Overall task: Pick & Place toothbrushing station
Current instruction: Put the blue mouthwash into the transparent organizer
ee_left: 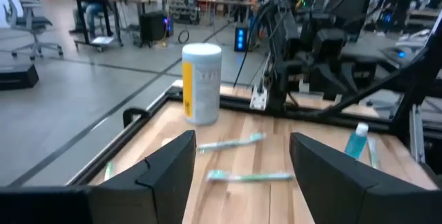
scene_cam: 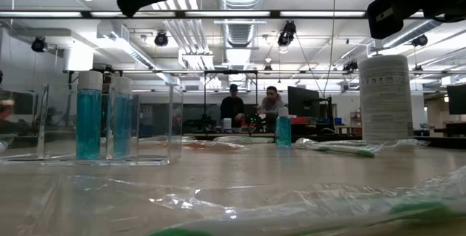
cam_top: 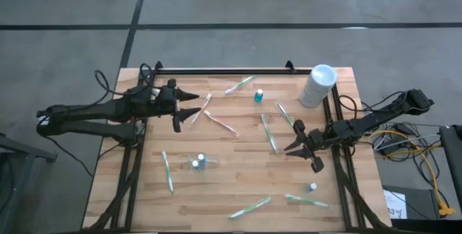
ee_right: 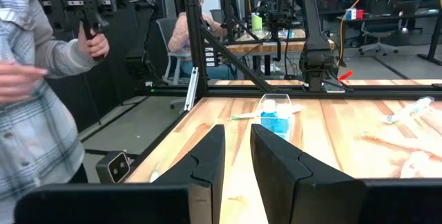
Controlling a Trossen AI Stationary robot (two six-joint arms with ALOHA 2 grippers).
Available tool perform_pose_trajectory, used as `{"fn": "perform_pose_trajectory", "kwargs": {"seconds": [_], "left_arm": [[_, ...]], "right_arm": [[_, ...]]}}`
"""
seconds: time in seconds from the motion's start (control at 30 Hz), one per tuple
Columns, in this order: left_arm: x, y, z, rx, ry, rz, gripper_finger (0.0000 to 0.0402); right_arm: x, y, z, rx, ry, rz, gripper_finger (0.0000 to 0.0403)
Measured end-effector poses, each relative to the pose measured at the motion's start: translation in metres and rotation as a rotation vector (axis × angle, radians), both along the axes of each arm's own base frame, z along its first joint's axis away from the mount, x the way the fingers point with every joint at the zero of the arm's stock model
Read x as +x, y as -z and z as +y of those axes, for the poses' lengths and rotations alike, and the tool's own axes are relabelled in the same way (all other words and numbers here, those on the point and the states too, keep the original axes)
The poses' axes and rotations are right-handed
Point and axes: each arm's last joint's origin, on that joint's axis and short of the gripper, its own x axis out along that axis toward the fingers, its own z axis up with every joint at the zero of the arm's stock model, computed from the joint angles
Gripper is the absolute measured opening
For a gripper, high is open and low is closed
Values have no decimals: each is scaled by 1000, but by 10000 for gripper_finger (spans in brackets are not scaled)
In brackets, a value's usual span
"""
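Both grippers hang above the wooden table [cam_top: 238,183] with nothing between their fingers. From above, the left gripper [cam_top: 189,104] sits over the table's left rear, fingers spread wide, pointing toward a wrapped toothbrush [cam_top: 201,108] just beyond its tips. The right gripper [cam_top: 297,141] hovers near the right edge, fingers parted, close to another toothbrush [cam_top: 268,133] lying mid-table.

More wrapped toothbrushes are scattered about: one [cam_top: 167,170] at the left front, one [cam_top: 250,207] at the front middle. A white canister [cam_top: 317,85] stands upright at the right rear corner, with a small blue bottle [cam_top: 258,95] well to its left.

At table height, a clear box holding blue-filled bottles [scene_cam: 89,116] shows as a tall shape; overhead it is only a small glint [cam_top: 198,163], possibly the same item. People [scene_cam: 251,107] work at benches far behind.

The left wrist camera frames the canister [ee_left: 201,83] between its open fingers [ee_left: 166,175], with two toothbrushes [ee_left: 248,176] lying in front of it. The right wrist camera shows a person's hand [ee_right: 93,44] gripping a dark handle beside the table, unseen elsewhere.
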Motion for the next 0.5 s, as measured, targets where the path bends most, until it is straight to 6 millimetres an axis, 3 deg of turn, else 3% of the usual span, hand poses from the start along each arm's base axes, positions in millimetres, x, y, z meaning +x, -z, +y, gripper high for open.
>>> {"fn": "perform_pose_trajectory", "kwargs": {"seconds": [0.3,0.5], "left_arm": [[-35,-15,-2,13,-16,-31,239],[-36,-5,-3,13,-15,-12,239]], "right_arm": [[0,0,0,0,1,0,68],[0,0,0,0,0,0,68]]}}
